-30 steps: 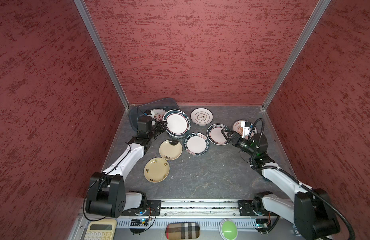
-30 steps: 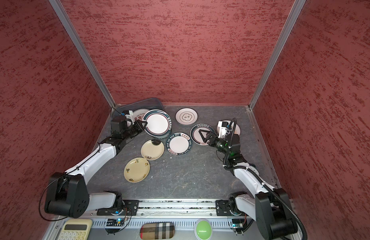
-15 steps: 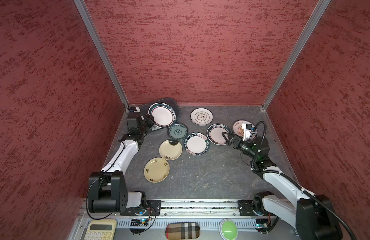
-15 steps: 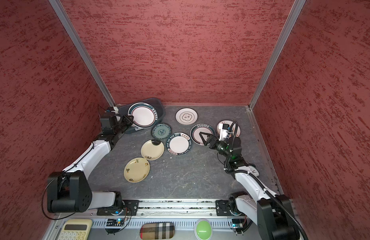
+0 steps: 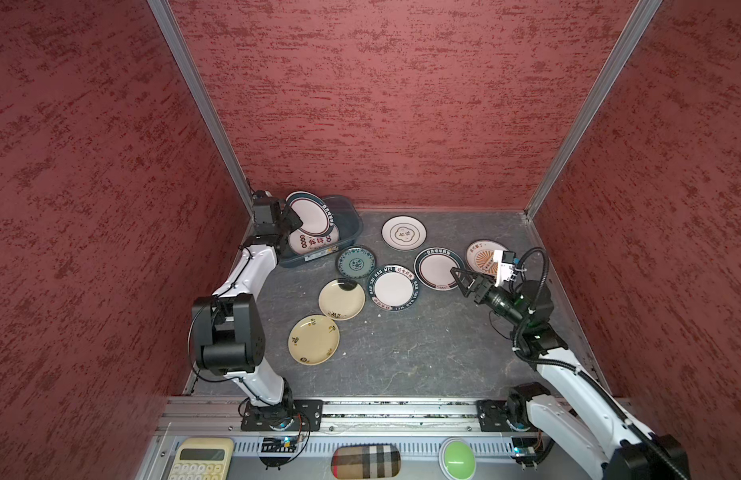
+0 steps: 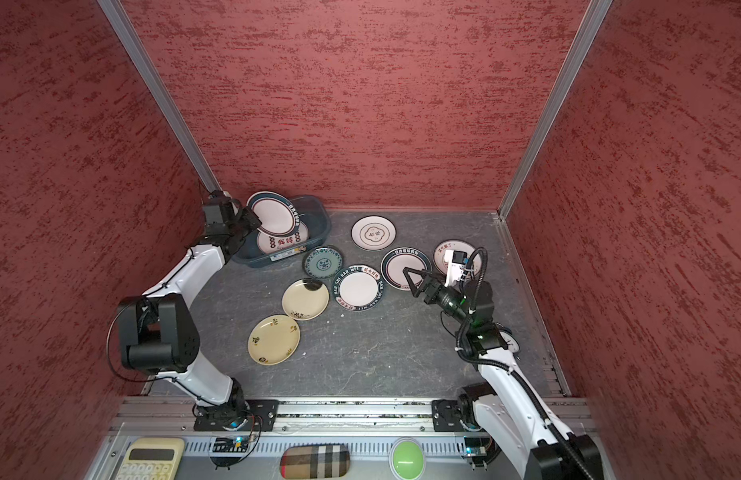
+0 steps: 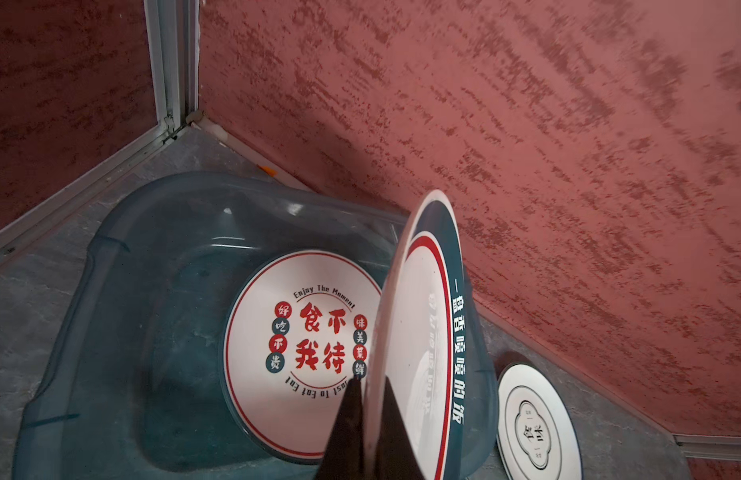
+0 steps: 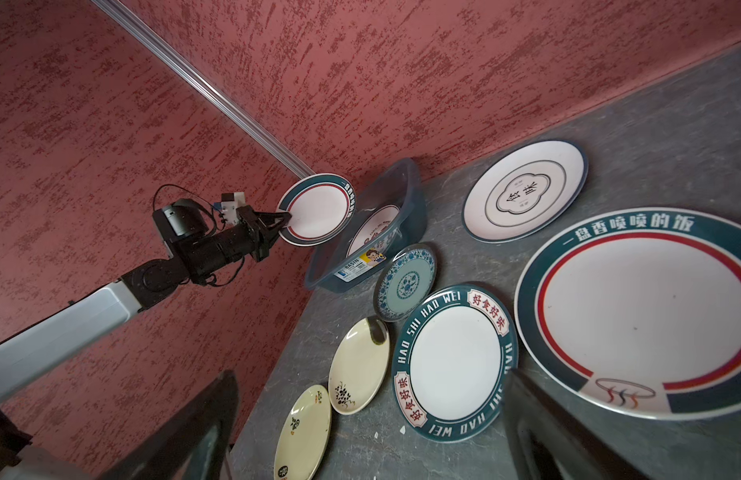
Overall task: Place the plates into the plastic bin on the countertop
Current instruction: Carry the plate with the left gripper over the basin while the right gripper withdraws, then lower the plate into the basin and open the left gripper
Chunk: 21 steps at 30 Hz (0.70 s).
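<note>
Grey countertop (image 5: 423,353), plastic bin (image 5: 357,224) holding red-character plate (image 5: 315,242)

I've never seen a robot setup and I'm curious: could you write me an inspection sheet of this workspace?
Surface: dark stone-look countertop, with a few pale specks.
Job's things: plastic bin in the back left corner, red-character plate lying inside; held plate tilted above it; seven plates lying on the countertop.
Clutter: calculator, checked case, green button in front of the rail.
Grippers: left gripper shut on the held plate's rim; right gripper open in the air near a teal-rimmed plate's edge.
Cables: black cable looping at the right wrist.
Surroundings: red textured walls on three sides.
</note>
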### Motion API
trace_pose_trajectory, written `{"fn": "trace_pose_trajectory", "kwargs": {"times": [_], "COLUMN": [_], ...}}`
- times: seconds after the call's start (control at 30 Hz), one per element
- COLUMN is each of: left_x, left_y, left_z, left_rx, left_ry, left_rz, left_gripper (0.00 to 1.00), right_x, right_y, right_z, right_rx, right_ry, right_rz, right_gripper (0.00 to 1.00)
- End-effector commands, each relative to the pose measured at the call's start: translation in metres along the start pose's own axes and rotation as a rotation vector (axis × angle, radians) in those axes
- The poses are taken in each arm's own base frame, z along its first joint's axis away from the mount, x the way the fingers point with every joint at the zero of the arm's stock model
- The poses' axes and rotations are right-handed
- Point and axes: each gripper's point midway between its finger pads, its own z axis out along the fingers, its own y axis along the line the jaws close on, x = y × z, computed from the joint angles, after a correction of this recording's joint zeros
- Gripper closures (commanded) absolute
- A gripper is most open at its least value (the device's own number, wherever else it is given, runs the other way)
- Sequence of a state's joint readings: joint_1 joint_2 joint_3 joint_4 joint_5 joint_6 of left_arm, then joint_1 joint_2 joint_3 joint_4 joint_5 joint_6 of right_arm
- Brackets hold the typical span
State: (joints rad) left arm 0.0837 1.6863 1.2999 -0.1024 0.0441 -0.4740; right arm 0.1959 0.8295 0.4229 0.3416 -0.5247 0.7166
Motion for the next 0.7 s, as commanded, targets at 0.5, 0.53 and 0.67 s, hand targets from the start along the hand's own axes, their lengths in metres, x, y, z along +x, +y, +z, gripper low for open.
{"fn": "trace_pose_trajectory", "kwargs": {"times": [0.5, 0.53, 0.67], "left_x": [0.032, 0.033, 0.038], "left_y": [0.037, 0.037, 0.042], "left_z": [0.066, 0.068, 0.077], "left_rx": [-0.034, -0.029, -0.033], "left_ry": [0.188, 0.194, 0.220], "left_rz": [-0.052, -0.054, -0.062], "left_gripper": [1.00, 1.00, 1.00], "right_x": [-0.025, -0.026, -0.023], "right_y": [0.030, 0.029, 0.024], "right_z": [-0.012, -0.011, -0.007], "right_rx": [-0.006, -0.002, 0.005], "right_ry": [-0.037, -0.040, -0.027], "right_rz": [-0.018, -0.016, 0.004], "right_gripper": [0.01, 0.01, 0.01]}}
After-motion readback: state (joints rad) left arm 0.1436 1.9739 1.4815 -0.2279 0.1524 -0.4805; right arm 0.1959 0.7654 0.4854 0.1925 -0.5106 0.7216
